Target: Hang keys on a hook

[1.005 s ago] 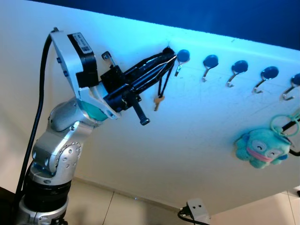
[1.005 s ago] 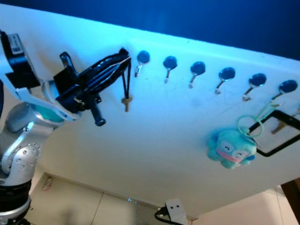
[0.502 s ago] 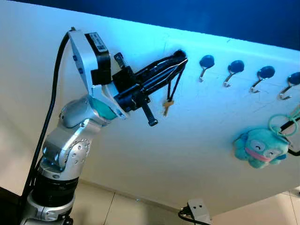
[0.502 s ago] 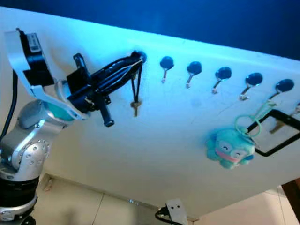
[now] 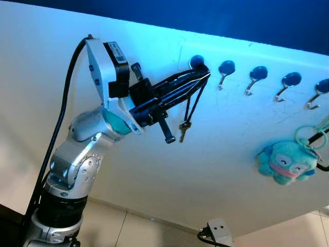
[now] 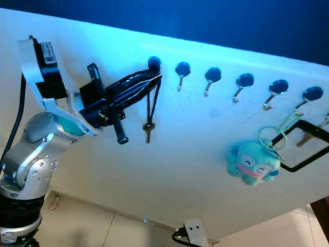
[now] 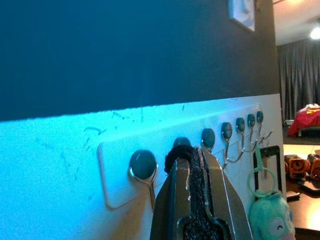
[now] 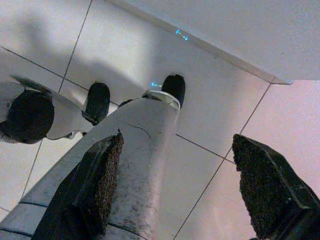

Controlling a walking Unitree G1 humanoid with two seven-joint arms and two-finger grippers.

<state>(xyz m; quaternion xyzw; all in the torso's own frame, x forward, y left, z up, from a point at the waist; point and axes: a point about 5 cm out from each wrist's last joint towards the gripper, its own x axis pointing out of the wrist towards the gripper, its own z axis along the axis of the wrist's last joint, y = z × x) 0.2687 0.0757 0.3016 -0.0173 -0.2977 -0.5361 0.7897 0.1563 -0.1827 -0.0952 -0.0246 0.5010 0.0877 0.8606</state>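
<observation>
My left gripper [image 5: 203,73] is raised to the white wall and shut on a black cord loop [image 6: 150,105]. A small key [image 5: 182,131] dangles from the loop below the fingertips. The gripper's tip sits just under the leftmost blue-knobbed hook [image 5: 196,62] of a row of several hooks. In the left wrist view the cord [image 7: 192,167] is pinched between the fingers, with that hook [image 7: 143,165] close beside them. I cannot tell whether the cord touches the hook. My right gripper [image 8: 182,185] hangs idle and open over the tiled floor.
More blue hooks [image 5: 258,72] run to the right along the wall. A teal plush toy [image 5: 286,162] hangs on a ring from one of them, next to a black frame [image 6: 303,146]. A white plug [image 5: 218,229] sits low on the wall. The wall's upper part is dark blue.
My left gripper has dropped slightly from the leftmost hook, whose knob now shows above the tip. The key hangs lower. The camera shifted between the earliest frames and now.
</observation>
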